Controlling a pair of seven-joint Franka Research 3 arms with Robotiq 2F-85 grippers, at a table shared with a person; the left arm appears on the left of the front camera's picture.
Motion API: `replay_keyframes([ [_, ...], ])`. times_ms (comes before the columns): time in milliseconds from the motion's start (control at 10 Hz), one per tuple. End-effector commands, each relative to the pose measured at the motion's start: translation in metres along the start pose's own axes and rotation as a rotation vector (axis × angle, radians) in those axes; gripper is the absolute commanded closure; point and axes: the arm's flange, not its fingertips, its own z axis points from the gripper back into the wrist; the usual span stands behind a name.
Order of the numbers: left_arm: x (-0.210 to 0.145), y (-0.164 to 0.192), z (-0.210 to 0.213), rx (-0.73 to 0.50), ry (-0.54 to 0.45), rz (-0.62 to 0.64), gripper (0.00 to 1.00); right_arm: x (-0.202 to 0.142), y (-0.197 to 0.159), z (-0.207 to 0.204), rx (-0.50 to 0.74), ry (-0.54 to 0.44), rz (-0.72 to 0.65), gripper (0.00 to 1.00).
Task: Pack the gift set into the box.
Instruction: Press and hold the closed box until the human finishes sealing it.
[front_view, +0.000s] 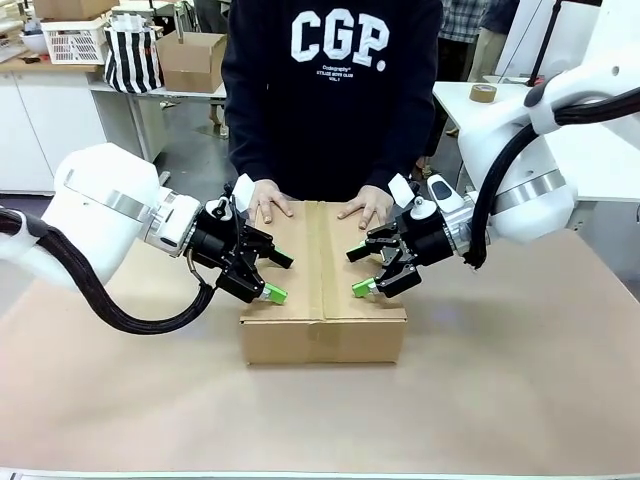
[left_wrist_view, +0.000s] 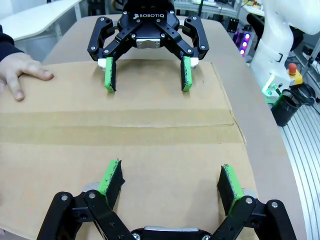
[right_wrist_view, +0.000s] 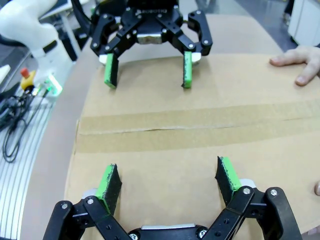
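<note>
Brown tabletop (front_view: 520, 380) under closed box (front_view: 322, 340), flaps (front_view: 303, 268) flat, contents hidden.

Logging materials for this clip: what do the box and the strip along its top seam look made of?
The box: matte brown cardboard, from its dull faces and folded edges. The strip: likely brown packing tape, a darker band over the seam; paper or plastic unclear.

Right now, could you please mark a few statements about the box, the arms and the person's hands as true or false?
1. The box is closed. True.
2. The person's hands lie on the box. True.
3. The left arm has its jaws shut on a flap. False: they are open, holding nothing.
4. The right arm points its jaws away from the left arm's. False: the two pairs face each other over the box.
</note>
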Motion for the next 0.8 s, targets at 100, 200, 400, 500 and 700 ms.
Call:
replay_keyframes([
  [100,-0.0018,-0.0008,0.0,-0.008,-0.008,0.012,0.0,-0.0017,0.0028,-0.0003,0.001,0.008,0.0,0.0],
  [200,-0.0018,-0.0008,0.0,-0.008,-0.008,0.012,0.0,-0.0017,0.0028,-0.0003,0.001,0.008,0.0,0.0],
  [400,-0.0018,-0.0008,0.0,-0.008,-0.008,0.012,0.0,-0.0017,0.0028,-0.0003,0.001,0.008,0.0,0.0],
  [500,-0.0018,-0.0008,0.0,-0.008,-0.008,0.012,0.0,-0.0017,0.0028,-0.0003,0.001,0.008,0.0,0.0],
  [700,-0.0018,-0.0008,0.0,-0.008,-0.008,0.012,0.0,-0.0017,0.0028,-0.0003,0.001,0.008,0.0,0.0],
])
